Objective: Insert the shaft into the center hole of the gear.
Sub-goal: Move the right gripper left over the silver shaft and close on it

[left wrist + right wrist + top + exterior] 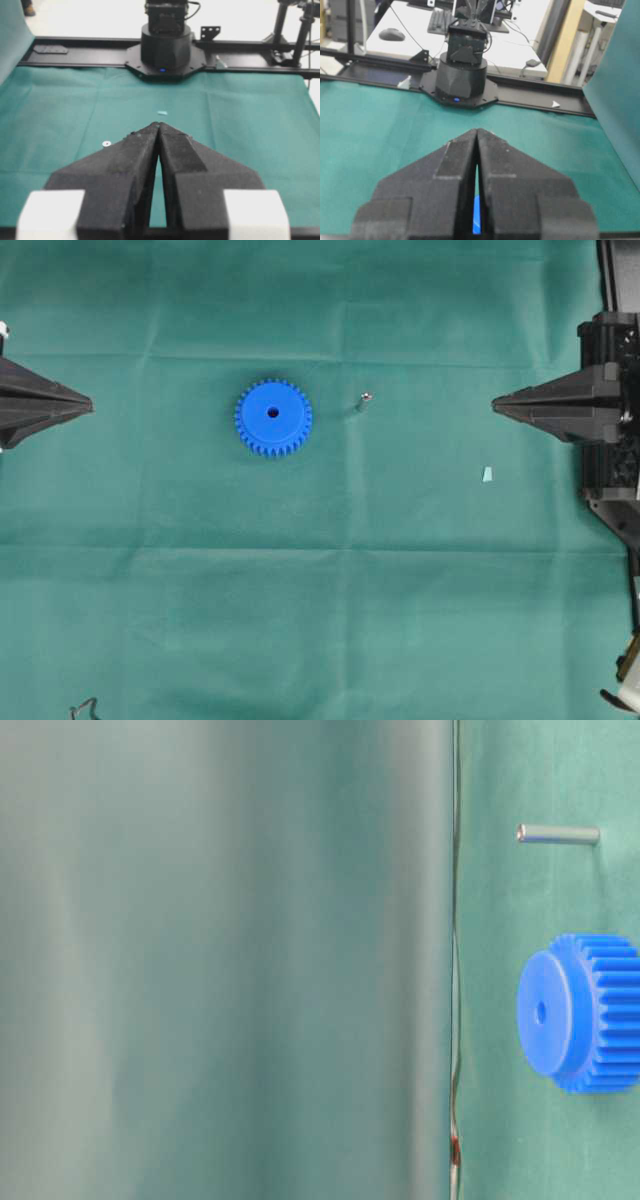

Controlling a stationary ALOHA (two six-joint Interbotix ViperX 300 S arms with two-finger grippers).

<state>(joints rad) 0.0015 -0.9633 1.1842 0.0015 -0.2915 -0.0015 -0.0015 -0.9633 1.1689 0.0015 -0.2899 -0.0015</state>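
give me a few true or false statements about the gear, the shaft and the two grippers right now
1. The shaft is already in the gear's center hole. False: it stands apart on the cloth, right of the gear in the overhead view.
2. The left gripper is shut. True.
3. The right gripper holds the shaft. False: it is shut on nothing.
4. A pale scrap lies nearer the right gripper than the gear. True.

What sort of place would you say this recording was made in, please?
Most likely a robotics lab bench. A green cloth covers the table, a robot arm base is bolted to a black rail, and behind it stands an office desk with a keyboard and mouse.
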